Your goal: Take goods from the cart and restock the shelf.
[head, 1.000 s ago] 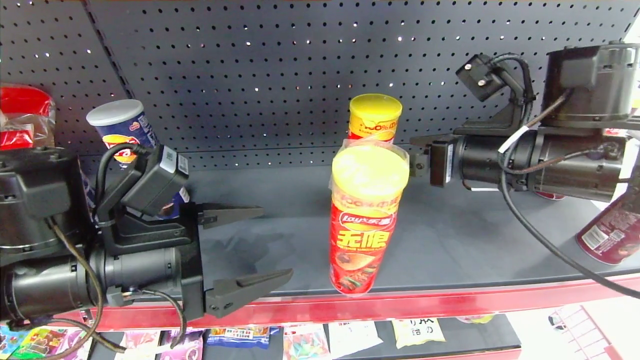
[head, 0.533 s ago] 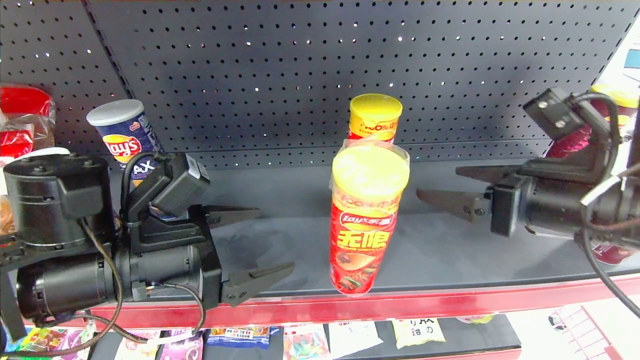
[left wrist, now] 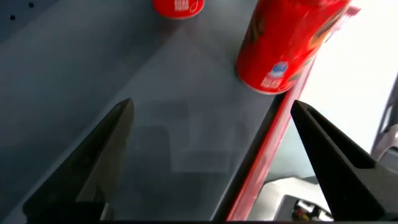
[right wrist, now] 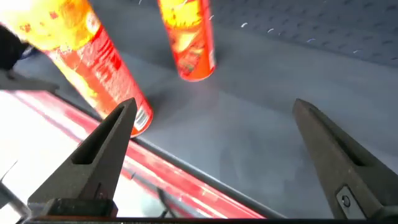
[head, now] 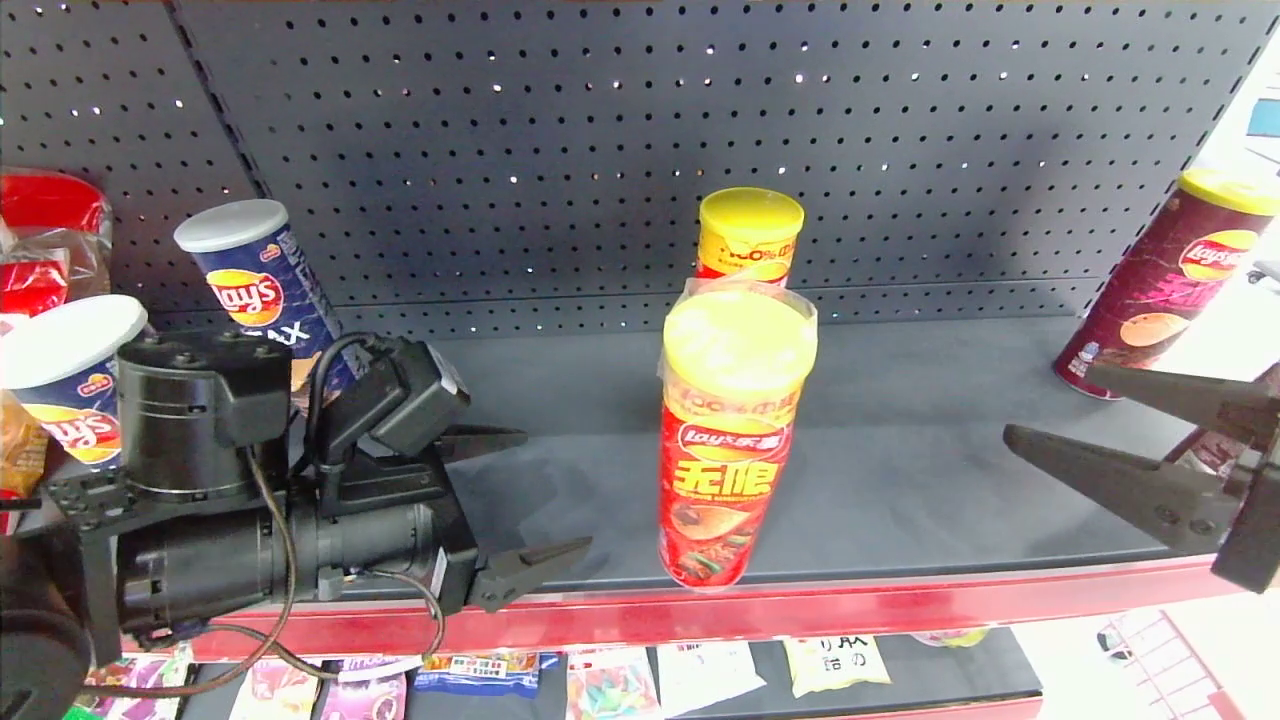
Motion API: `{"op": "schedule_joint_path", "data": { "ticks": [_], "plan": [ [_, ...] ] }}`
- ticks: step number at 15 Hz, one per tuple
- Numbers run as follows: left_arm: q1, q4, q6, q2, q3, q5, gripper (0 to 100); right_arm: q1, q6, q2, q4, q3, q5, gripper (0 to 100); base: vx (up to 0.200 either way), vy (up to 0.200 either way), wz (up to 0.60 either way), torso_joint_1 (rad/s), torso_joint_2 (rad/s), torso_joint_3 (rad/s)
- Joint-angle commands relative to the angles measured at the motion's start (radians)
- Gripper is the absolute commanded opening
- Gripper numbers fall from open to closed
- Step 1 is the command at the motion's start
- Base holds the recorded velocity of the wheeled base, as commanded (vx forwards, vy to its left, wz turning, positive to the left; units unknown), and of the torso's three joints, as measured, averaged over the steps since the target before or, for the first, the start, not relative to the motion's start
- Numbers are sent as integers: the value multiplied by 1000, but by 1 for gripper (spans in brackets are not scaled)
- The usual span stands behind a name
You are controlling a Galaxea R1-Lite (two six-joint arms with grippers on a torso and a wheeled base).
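— Red chip can (head: pixel 735 440) in the head view, where did it stand?
— Upright on the grey shelf (head: pixel 900 470), near the red front rail (head: pixel 850 605), at the same place as one second before. A second red can (head: pixel 750 235) stood behind it, close to the pegboard (head: pixel 600 150).
— And the grippers?
— The left gripper (head: pixel 555 492) hung to the left of the red chip can, its fingers wide apart and holding nothing. It had shifted only a little. The right gripper (head: pixel 1048 402) had pulled back from beside the can's lid to the right edge, also spread and empty. This uncovered a maroon can (head: pixel 1160 285) at the right end of the shelf.
— What did the left wrist view show?
— The left gripper (left wrist: pixel 210 109) was spread over the shelf. The red chip can (left wrist: pixel 273 56) stood ahead by the rail, apart from both fingers.
— And the right wrist view?
— The right gripper (right wrist: pixel 214 102) was spread too. The red chip can (right wrist: pixel 118 87) and the second red can (right wrist: pixel 189 50) stood ahead, both untouched.
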Motion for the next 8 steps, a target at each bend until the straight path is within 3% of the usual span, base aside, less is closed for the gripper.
{"op": "schedule_joint_path", "data": {
  "ticks": [1,3,8],
  "plan": [
    [-1,1,30,51,-2,-1,100,-2,-1,-39,-2,-3,-6,100,0,0,0,0,0,0],
    [-3,-1,55,81,-8,-1,100,-2,-1,-39,-2,-6,-6,100,0,0,0,0,0,0],
    [-11,-1,59,143,-58,9,100,-11,1,-39,-2,-6,-6,100,0,0,0,0,0,0]
  ]
}}
